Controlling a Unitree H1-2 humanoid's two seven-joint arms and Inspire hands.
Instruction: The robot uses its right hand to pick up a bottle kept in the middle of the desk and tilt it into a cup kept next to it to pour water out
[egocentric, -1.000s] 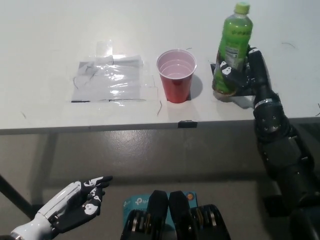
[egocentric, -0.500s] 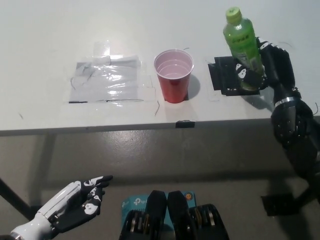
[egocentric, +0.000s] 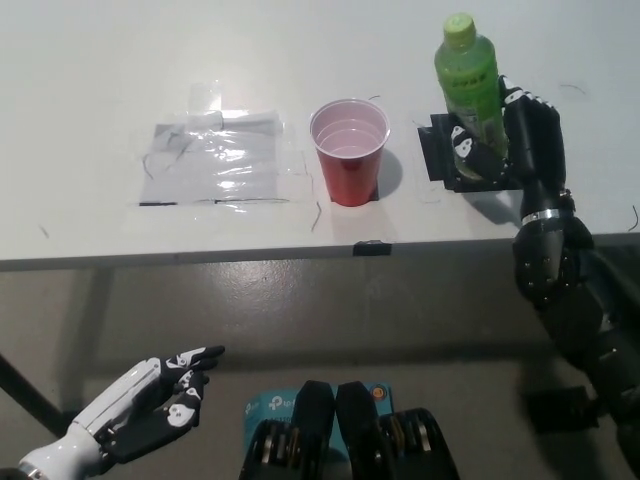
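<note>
Your right hand (egocentric: 510, 135) is clamped on the bottle (egocentric: 468, 88), upright over the black pad (egocentric: 440, 155), just right of the cup (egocentric: 350, 150). Left hand (egocentric: 150, 405) rests low, below the desk (egocentric: 100, 80) edge, fingers spread, holding nothing.

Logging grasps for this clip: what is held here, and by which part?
The right hand grips the green bottle around its lower body; the left hand holds nothing.

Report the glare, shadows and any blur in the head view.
Head view: glare streaks the clear plastic sheet on the white desk; the red cup throws a soft shadow to its right; the green bottle in the right hand looks sharp; the left hand rests low, dimmer, below the desk.
</note>
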